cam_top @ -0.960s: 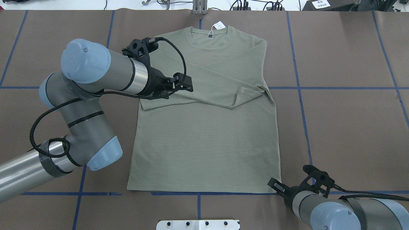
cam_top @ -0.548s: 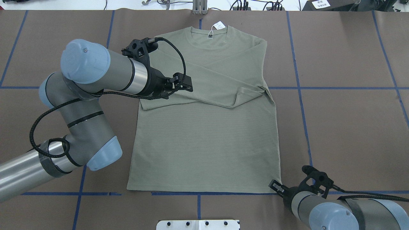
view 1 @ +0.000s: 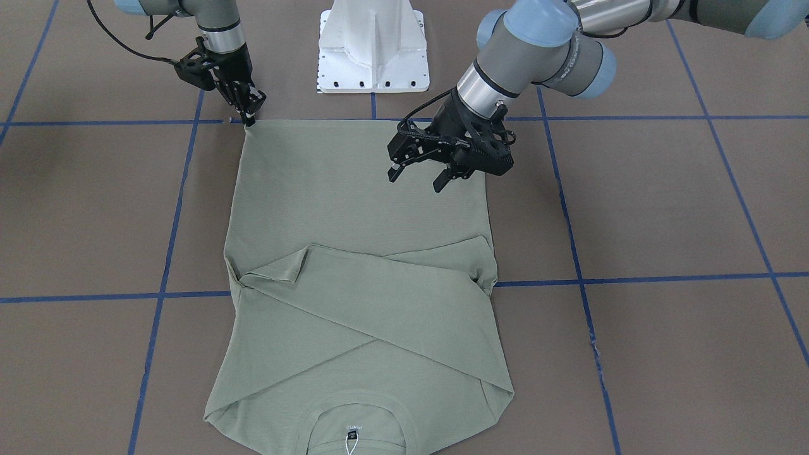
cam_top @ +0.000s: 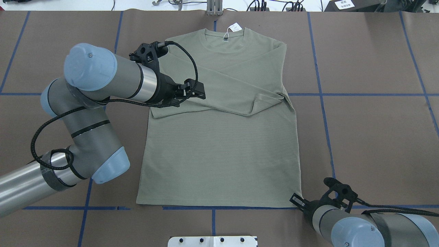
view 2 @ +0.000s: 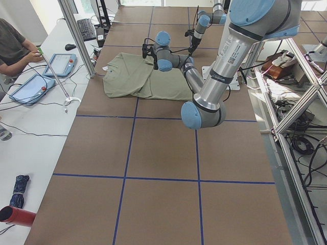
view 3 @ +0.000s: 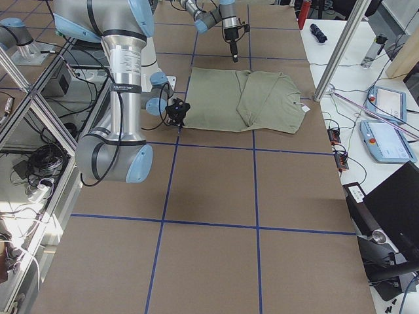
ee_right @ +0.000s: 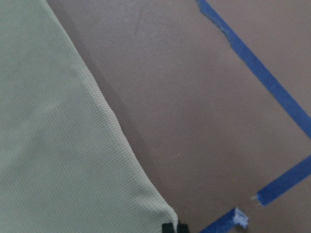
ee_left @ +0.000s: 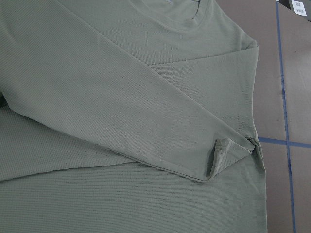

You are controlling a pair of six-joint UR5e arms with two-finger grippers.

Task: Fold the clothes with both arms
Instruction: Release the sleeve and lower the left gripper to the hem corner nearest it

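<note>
Sage-green shirt, long axis front-to-back, neck far, left gripper wide, right gripper unclear

Brown table, blue tape grid; green shirt flat, sleeves crossed over chest.

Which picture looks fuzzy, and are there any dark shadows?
Right wrist view: close and a bit soft, with a thin dark shadow along the edge of the shirt. Overhead view: sharp, evenly lit, no glare. Left wrist view: clear enough to show the knit.
</note>
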